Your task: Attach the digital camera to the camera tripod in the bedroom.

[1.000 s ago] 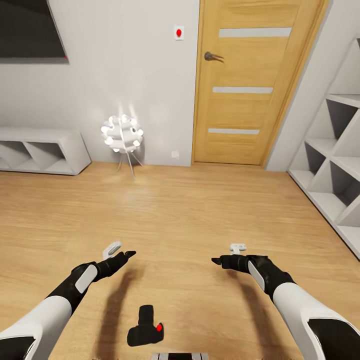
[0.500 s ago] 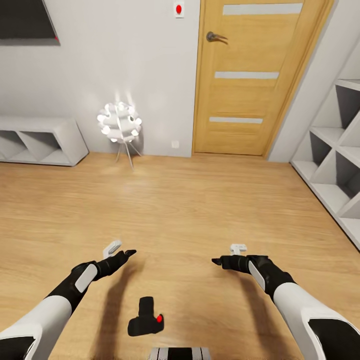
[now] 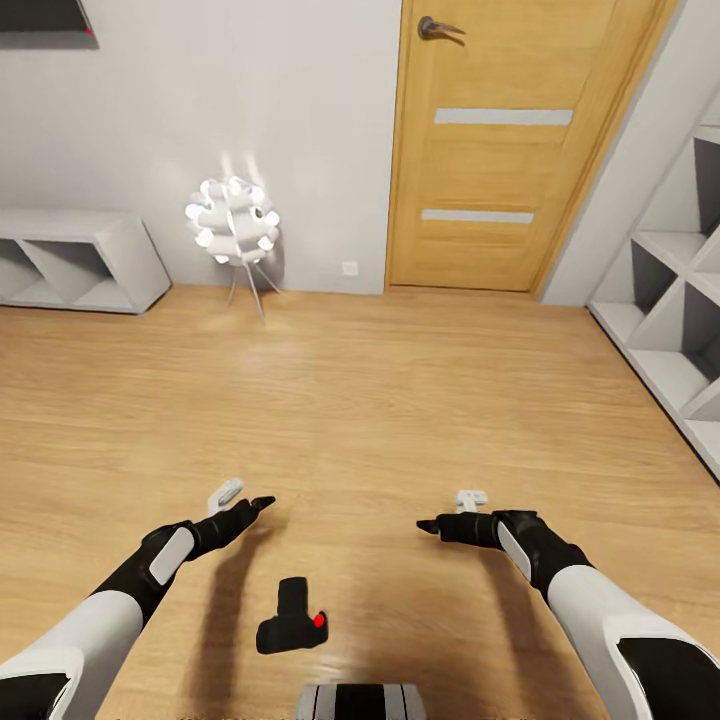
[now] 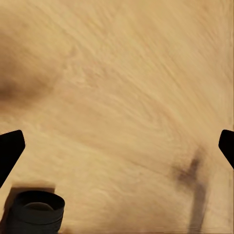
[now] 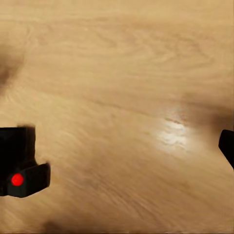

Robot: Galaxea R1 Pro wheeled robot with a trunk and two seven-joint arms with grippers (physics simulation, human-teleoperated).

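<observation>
The digital camera (image 3: 291, 631) lies on the floor (image 3: 380, 400): rigid, light, likely fragile; grip its body sides. Both jaws spread, empty.

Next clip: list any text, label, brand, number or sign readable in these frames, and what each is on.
None: no readable text, number or brand appears on anything.
digital camera: lying on the wood floor, it carries only a red dot, no lettering.
door: plain wood with pale strips, no sign.
small wall plate: blank or too small to tell.
</observation>
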